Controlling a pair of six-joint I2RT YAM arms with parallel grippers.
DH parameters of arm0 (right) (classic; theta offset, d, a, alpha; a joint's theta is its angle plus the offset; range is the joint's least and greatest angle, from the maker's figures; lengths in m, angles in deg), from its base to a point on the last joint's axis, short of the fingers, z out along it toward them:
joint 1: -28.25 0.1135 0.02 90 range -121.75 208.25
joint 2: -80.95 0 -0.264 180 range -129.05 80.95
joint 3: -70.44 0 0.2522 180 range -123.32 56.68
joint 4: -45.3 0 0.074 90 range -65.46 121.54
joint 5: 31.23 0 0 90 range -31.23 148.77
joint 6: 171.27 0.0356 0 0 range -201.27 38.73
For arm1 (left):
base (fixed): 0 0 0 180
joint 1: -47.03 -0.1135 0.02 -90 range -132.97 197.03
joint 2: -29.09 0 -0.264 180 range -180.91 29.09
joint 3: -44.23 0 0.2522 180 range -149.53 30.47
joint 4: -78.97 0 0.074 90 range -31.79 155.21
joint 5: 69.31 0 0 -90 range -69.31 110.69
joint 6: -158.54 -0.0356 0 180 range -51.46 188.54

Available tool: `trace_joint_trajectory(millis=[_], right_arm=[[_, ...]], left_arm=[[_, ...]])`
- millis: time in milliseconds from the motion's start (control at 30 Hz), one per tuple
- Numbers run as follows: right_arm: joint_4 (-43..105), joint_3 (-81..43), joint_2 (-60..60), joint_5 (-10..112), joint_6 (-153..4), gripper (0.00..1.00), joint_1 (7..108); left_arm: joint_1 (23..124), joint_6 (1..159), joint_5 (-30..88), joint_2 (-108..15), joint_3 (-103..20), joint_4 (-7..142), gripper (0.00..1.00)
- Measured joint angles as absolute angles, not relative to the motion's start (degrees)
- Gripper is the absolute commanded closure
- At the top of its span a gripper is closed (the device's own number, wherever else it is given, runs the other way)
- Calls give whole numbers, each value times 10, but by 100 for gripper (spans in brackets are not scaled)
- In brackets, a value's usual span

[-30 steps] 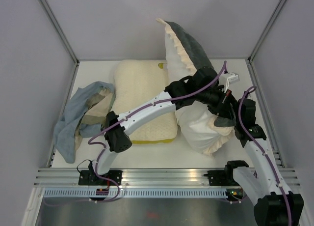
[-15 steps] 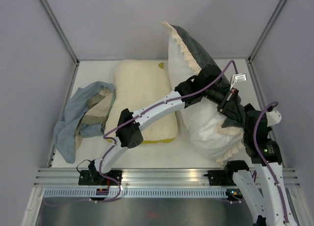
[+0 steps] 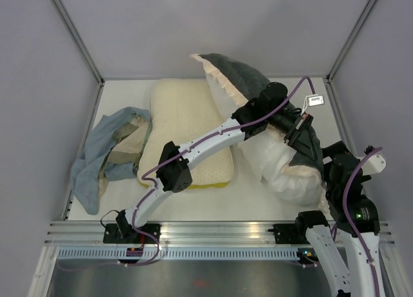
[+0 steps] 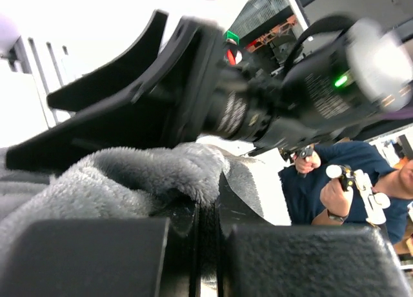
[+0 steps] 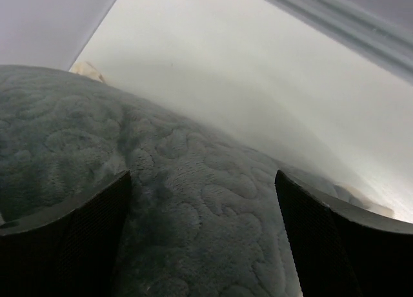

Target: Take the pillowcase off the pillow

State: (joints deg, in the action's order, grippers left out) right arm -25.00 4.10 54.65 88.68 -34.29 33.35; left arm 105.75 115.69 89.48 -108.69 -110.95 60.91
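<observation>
The pillowcase [image 3: 242, 71], dark grey plush with a cream frill [image 3: 216, 84], hangs raised over the back right of the table. The plump pillow [image 3: 274, 164] is still inside its white-backed lower end, toward the near right. My left gripper [image 3: 295, 130] reaches across and is shut on a fold of the grey plush [image 4: 116, 181]; the fabric is pinched between its fingers [image 4: 208, 226]. My right gripper [image 3: 328, 163] sits by the pillowcase's right side. It is wide open [image 5: 203, 200], with the grey plush [image 5: 193, 181] spread under its fingers, which hold nothing.
A flatter cream-yellow pillow [image 3: 184, 126] lies left of centre. A crumpled blue-grey and beige cloth [image 3: 106, 152] lies at the left edge. Grey walls enclose the table. A metal rail [image 3: 206, 232] runs along the near edge. My right arm [image 4: 290, 97] shows close in the left wrist view.
The raised top of the pillowcase has dropped and swung left. The pillow has slid toward the near right. My right arm has drawn back toward the near right corner.
</observation>
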Motion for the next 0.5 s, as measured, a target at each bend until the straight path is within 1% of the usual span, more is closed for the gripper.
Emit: trace_joint_trajectory(millis=[100,200,367,500], right_arm=[[-201,116,570,865,-325,3,333],[-168,160,563,830,-307,3,333],[-135,180,552,777,-293,3,334],[-99,164,549,760,-287,3,334]], left_arm=[[1053,1156,894,-1091,-1101,594,98],[1045,1147,889,-1089,-1079,568,98],[1036,1106,850,-1010,-981,532,98],[1034,1056,801,-943,-967,468,98]])
